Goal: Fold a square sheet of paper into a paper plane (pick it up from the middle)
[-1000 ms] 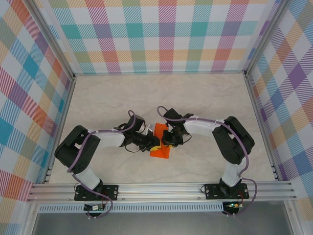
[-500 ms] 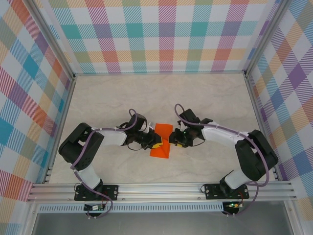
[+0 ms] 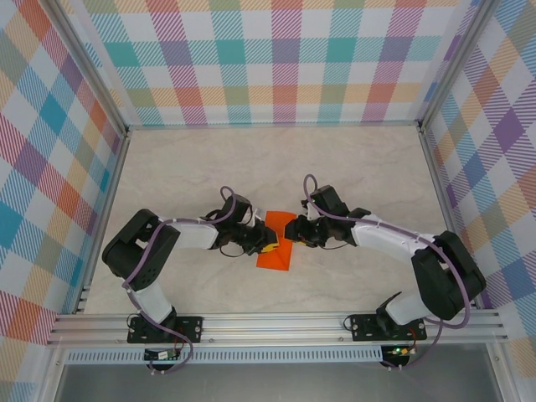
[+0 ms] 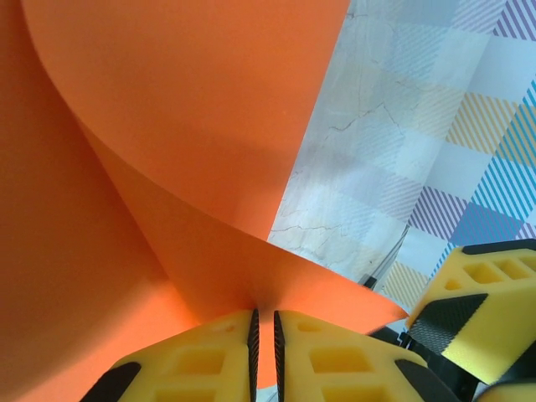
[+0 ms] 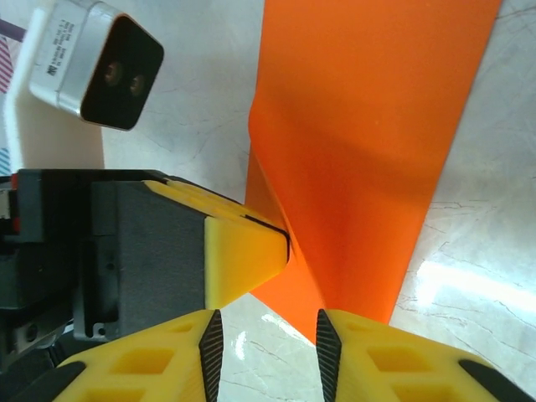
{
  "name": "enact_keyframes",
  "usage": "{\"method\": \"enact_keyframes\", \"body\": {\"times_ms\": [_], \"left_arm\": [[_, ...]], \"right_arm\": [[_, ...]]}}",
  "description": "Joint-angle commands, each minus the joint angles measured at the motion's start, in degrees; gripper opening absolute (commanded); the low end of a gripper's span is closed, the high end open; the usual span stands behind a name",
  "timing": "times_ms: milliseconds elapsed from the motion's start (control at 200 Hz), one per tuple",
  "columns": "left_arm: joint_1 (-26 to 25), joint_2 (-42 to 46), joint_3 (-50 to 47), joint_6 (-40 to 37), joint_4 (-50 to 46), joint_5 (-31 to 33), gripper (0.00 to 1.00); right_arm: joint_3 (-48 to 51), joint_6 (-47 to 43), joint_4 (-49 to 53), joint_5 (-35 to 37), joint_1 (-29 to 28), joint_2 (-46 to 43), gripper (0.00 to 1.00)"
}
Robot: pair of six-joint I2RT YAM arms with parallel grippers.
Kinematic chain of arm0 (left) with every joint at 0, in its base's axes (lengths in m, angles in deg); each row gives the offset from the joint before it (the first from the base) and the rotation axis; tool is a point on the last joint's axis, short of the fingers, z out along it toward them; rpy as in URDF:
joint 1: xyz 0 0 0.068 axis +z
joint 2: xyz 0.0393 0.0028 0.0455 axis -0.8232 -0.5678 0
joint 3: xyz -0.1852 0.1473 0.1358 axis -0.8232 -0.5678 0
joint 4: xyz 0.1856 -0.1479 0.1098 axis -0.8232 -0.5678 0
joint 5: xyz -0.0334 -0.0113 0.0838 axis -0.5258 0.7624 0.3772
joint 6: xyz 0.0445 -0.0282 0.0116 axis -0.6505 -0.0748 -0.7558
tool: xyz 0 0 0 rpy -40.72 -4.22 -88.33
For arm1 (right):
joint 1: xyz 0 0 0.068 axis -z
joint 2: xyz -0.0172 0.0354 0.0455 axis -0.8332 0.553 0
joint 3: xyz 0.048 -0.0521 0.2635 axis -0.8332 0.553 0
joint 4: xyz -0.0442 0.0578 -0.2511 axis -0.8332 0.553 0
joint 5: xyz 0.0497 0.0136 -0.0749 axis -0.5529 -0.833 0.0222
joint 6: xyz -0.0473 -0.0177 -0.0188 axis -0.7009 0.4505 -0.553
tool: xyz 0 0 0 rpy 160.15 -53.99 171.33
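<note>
The square sheet of paper (image 3: 277,248) is bright orange and lies folded and partly lifted at the middle of the table. My left gripper (image 3: 267,245) is shut on its left part, and in the left wrist view the yellow fingers (image 4: 209,356) pinch a raised crease of the paper (image 4: 167,126). My right gripper (image 3: 295,234) stands open at the sheet's right edge. In the right wrist view its fingers (image 5: 368,360) straddle a lower corner of the paper (image 5: 360,151) without closing on it. The left gripper's yellow tip (image 5: 247,251) grips the fold just beyond.
The marble-patterned table (image 3: 276,167) is ringed by checked walls and an aluminium frame (image 3: 276,322) along the near edge. Both arms meet closely at the centre, with the left wrist camera (image 5: 96,71) near the right gripper. Open tabletop lies behind the paper.
The right arm has swung its elbow out to the right and stretched lower, its gripper staying by the paper's right edge. The left gripper has kept its hold almost still.
</note>
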Motion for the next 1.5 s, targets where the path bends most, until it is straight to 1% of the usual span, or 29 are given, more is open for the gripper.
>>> {"method": "enact_keyframes", "body": {"times_ms": [0, 85, 260, 615, 710, 820, 955, 1095, 1155, 1200, 1265, 1365, 1495], "left_arm": [[-0.68, -0.39, 0.29, 1.23, 1.78, 0.61, 0.15], [-0.81, -0.40, 0.28, 1.23, 1.70, 0.63, 0.15], [-0.90, -0.55, 0.24, 1.23, 1.70, 0.81, 0.14], [-0.99, -0.75, 0.26, 1.14, 1.35, 0.97, 0.14], [-0.99, -0.65, 0.28, 1.10, 1.19, 0.96, 0.14], [-0.99, -0.57, 0.28, 0.87, 0.87, 1.14, 0.14], [-0.99, -0.66, 0.27, 0.88, 1.00, 1.08, 0.14], [-0.99, -0.67, 0.37, 0.96, 1.04, 1.05, 0.14], [-0.97, -0.58, 0.37, 0.88, 0.93, 1.06, 0.14], [-0.99, -0.47, 0.34, 0.88, 0.96, 0.97, 0.13], [-0.99, -0.23, 0.48, 0.82, 0.83, 0.64, 0.13], [-0.99, 1.15, 1.15, -0.10, -0.72, 0.94, 0.13], [-1.08, 3.90, 2.18, -2.30, -4.04, 1.73, 0.16]], "right_arm": [[0.02, -0.17, -0.93, -0.18, 0.28, 1.33, 0.36], [-0.29, -0.76, 0.66, 1.49, 0.26, 1.74, 0.36], [-0.40, -1.37, 2.68, 4.70, 0.24, 1.27, 0.40], [0.54, -2.39, 0.73, 2.20, 0.28, 2.56, 0.41], [0.36, -2.40, 1.71, 3.89, 0.28, 2.22, 0.42], [-0.08, -1.96, 4.27, 7.74, 0.28, 1.58, 0.47], [-0.17, -2.19, 3.63, 6.36, 0.27, 2.16, 0.48], [0.27, -2.31, 0.39, 1.97, 0.28, 2.76, 0.40], [0.21, -2.30, -0.13, 1.27, 0.27, 2.95, 0.35], [-0.04, -2.43, -0.06, 1.28, 0.28, 3.27, 0.31], [-0.40, -2.63, 0.36, 1.32, 0.21, 3.94, 0.22], [-1.40, -3.22, 1.62, 2.10, 0.24, 5.45, 0.14], [-2.38, -4.74, 2.30, 3.25, 0.24, 6.81, 0.08]]}}
